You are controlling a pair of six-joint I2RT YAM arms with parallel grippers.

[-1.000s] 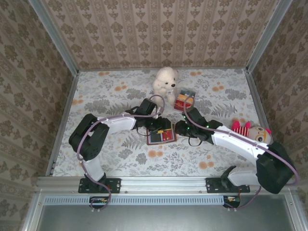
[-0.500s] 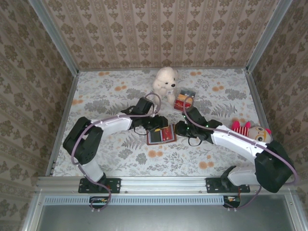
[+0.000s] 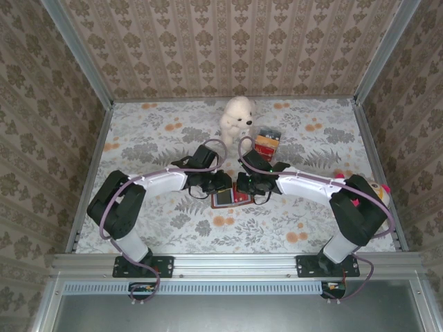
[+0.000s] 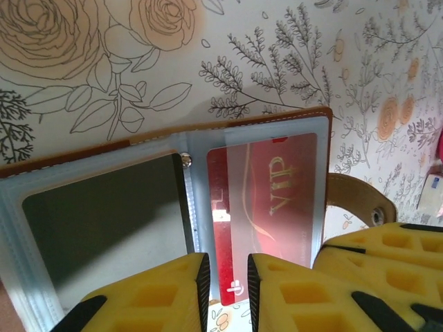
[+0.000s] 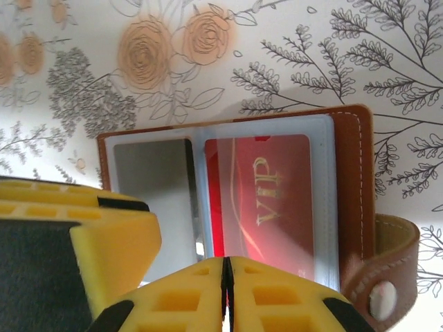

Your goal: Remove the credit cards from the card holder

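With the card holder (image 3: 223, 199) lying open at the centre of the desk (image 3: 152, 138), my left hand (image 4: 226, 277) slightly parted and my right hand (image 5: 225, 290) clenched, I judge the red VIP card (image 5: 257, 190) stiff, light and slippery: grip its protruding lower edge.

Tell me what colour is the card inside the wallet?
The card is red with gold lettering, clearest in the right wrist view.

The right arm swings in from the right, its elbow folding closer in, and the right gripper (image 3: 248, 187) slides left onto the card holder's (image 3: 224, 199) right edge, covering part of it. The left arm's elbow shifts leftward. The doll (image 3: 379, 188) is now mostly hidden behind the right arm.
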